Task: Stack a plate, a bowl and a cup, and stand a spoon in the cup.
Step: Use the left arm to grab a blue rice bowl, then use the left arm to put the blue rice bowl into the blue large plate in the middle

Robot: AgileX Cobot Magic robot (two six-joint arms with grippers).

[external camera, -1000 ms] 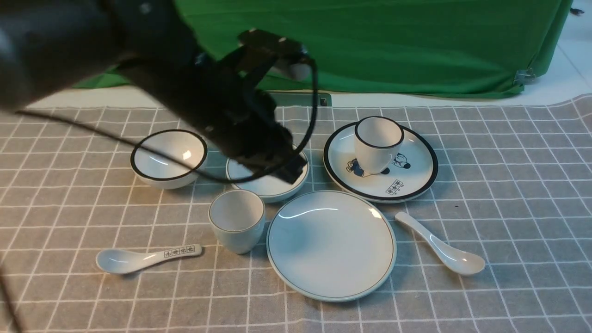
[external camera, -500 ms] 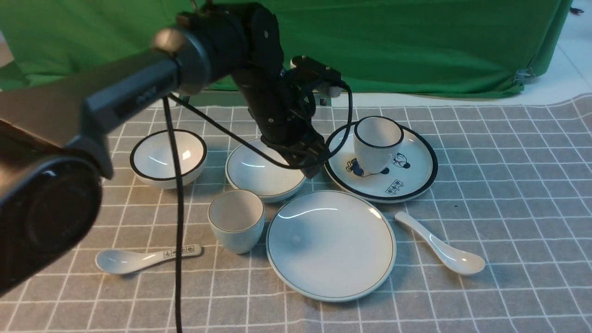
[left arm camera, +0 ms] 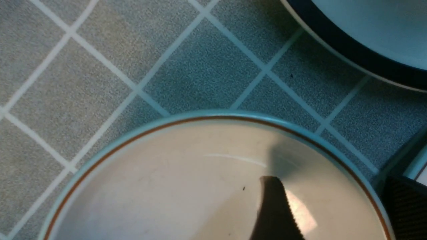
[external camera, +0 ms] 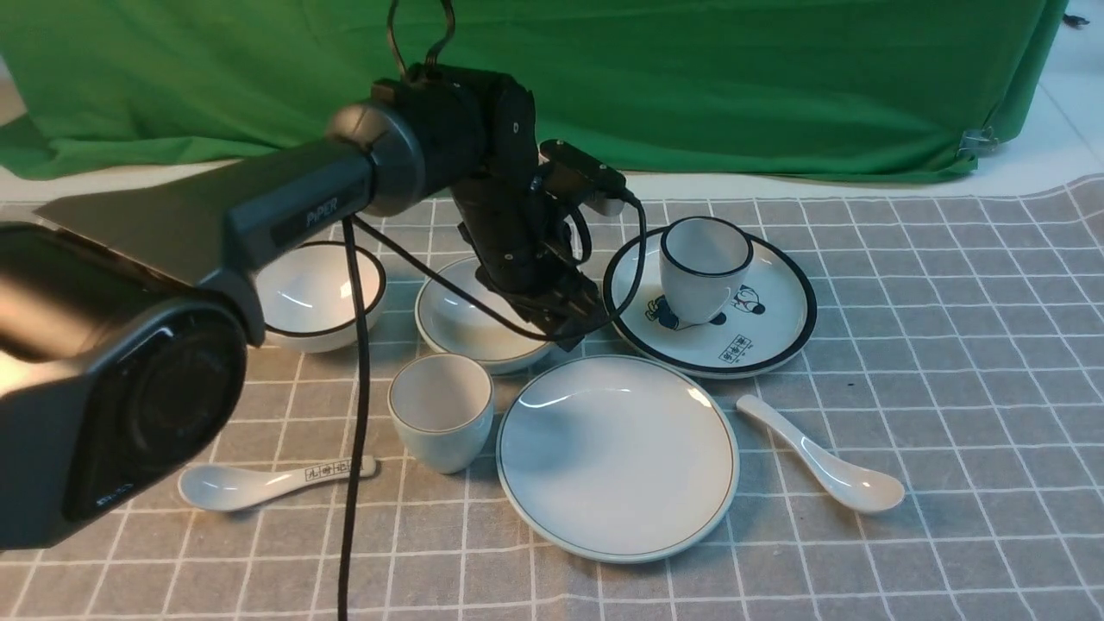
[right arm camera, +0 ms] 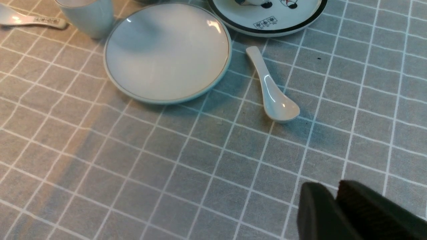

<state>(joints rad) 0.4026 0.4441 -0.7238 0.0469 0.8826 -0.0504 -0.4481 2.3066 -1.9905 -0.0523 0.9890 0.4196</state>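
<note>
The shallow pale bowl (external camera: 466, 323) sits mid-table behind the pale cup (external camera: 440, 410) and the plain plate (external camera: 617, 457). The plain white spoon (external camera: 819, 466) lies right of the plate. My left gripper (external camera: 569, 326) is open at the bowl's right rim. In the left wrist view the gripper (left arm camera: 333, 190) straddles that rim, with one finger (left arm camera: 275, 210) inside the bowl (left arm camera: 186, 186) and the other outside it. My right gripper (right arm camera: 333, 193) is shut and empty over bare cloth, near the spoon (right arm camera: 272, 90) and the plate (right arm camera: 166, 53). It is out of the front view.
A black-rimmed bowl (external camera: 319, 293) stands at the left. The panda plate (external camera: 759, 336) with a black-rimmed cup (external camera: 703, 267) on it stands just right of my left gripper. A spoon with characters (external camera: 259, 483) lies front left. A green cloth (external camera: 776, 86) hangs behind.
My left arm has come down, bringing the gripper from over the bowl to its right rim. The dishes and spoons have stayed put.
</note>
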